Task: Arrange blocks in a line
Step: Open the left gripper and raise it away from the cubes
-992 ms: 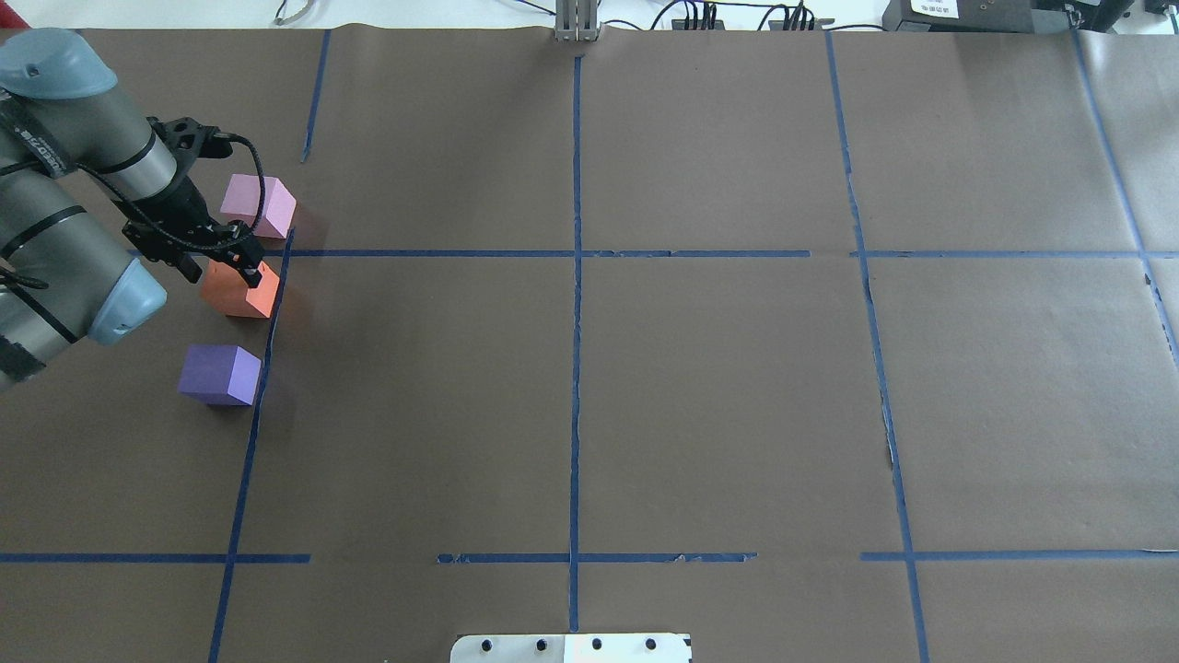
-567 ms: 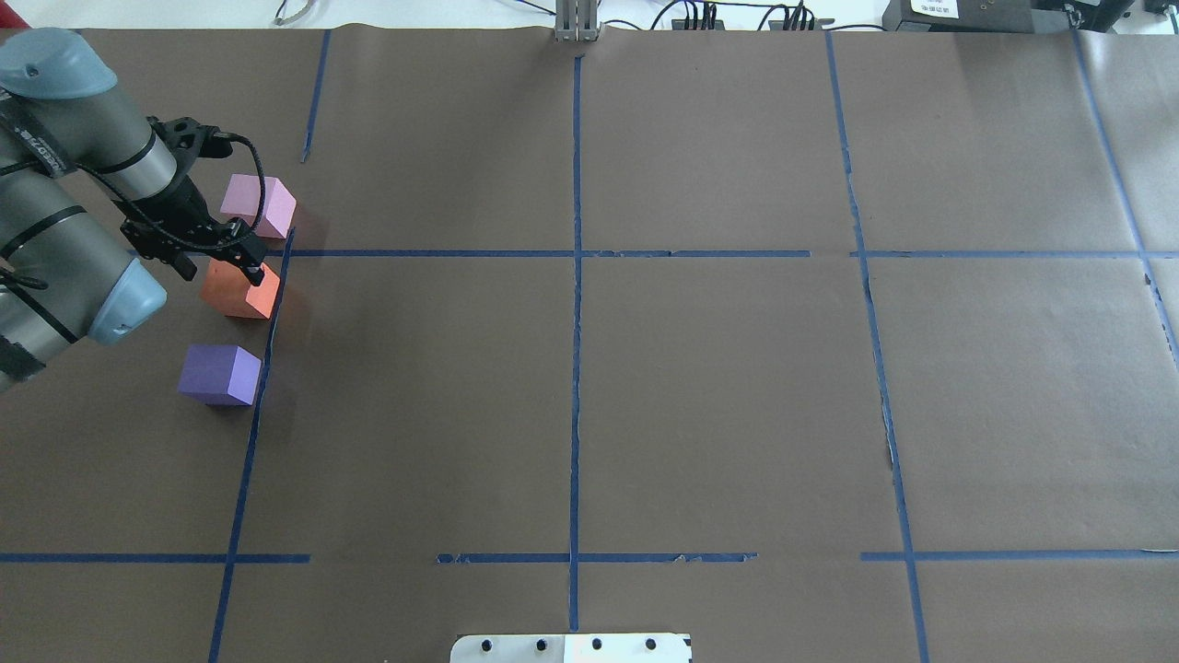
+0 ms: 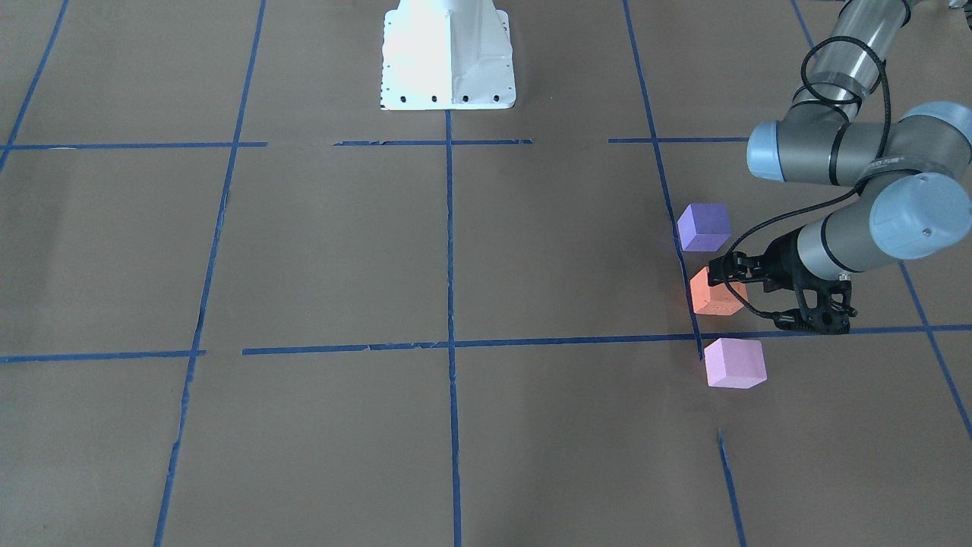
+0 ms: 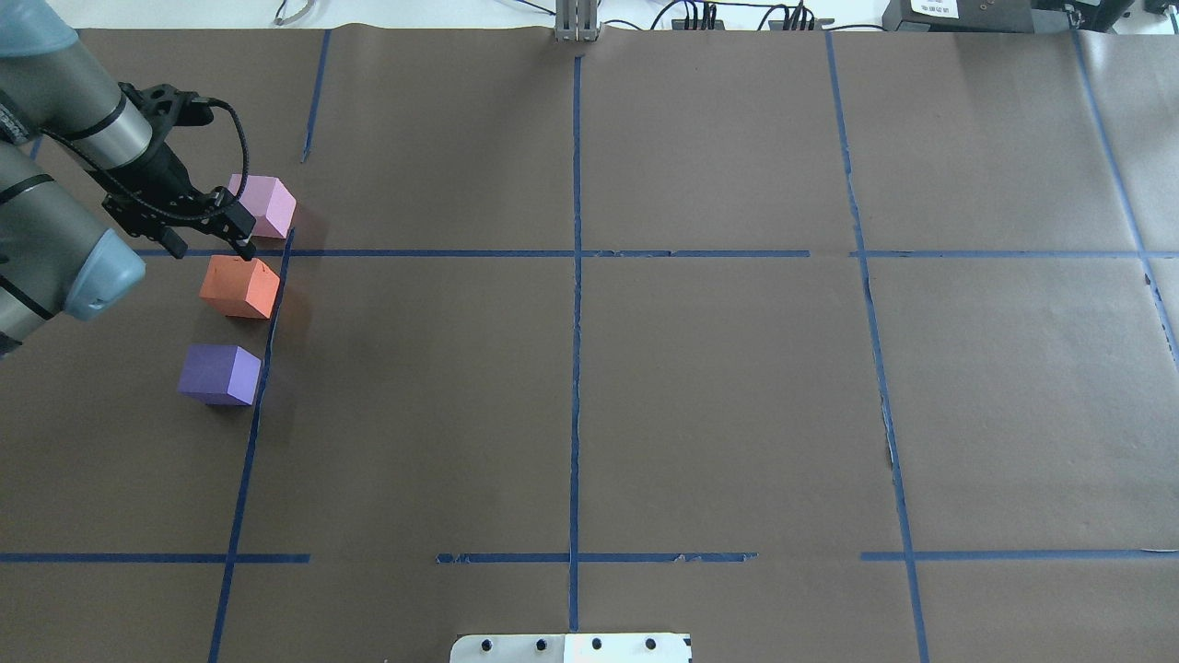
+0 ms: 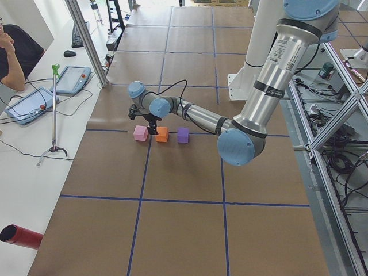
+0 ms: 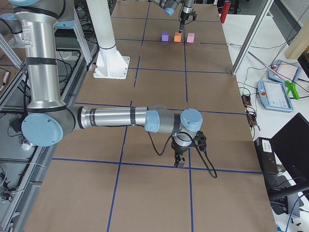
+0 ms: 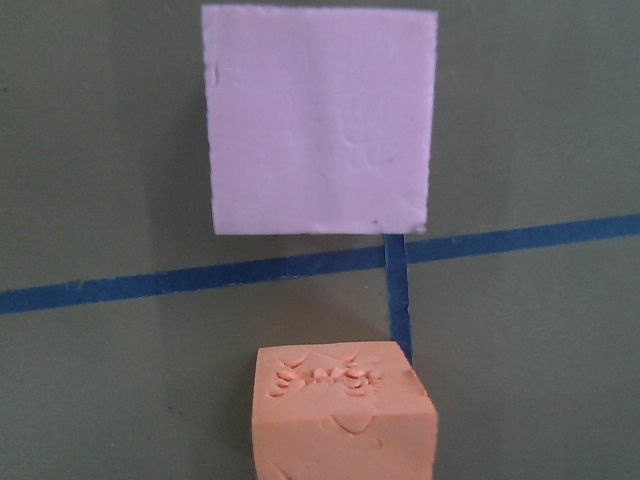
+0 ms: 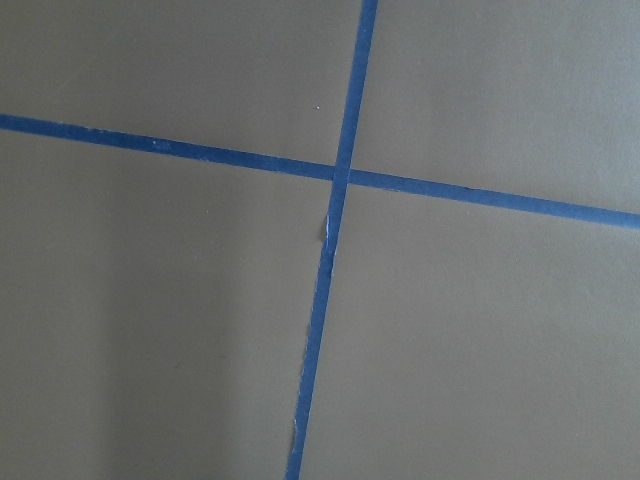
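Note:
Three blocks stand in a row beside a blue tape line on the table's left side: the violet block [image 4: 219, 373] nearest the robot, the orange block [image 4: 239, 287] in the middle, and the pink block [image 4: 267, 204] farthest. My left gripper [image 4: 210, 249] is open and empty. It hangs above the gap between the orange and pink blocks and touches neither. The left wrist view shows the orange block [image 7: 345, 415] below and the pink block [image 7: 320, 118] above, with no fingers in sight. My right gripper [image 6: 179, 163] hovers high over a tape crossing far from the blocks. I cannot tell whether it is open or shut.
Brown paper with a grid of blue tape [image 4: 576, 276] covers the table. The white robot base [image 3: 448, 61] stands at the middle of the near edge. Cables and boxes [image 4: 921, 14] lie beyond the far edge. An operator and tablets [image 5: 34, 100] are past the table's far side.
My left gripper has lifted off the orange block. The orange block stays on the table. The other blocks have not moved.

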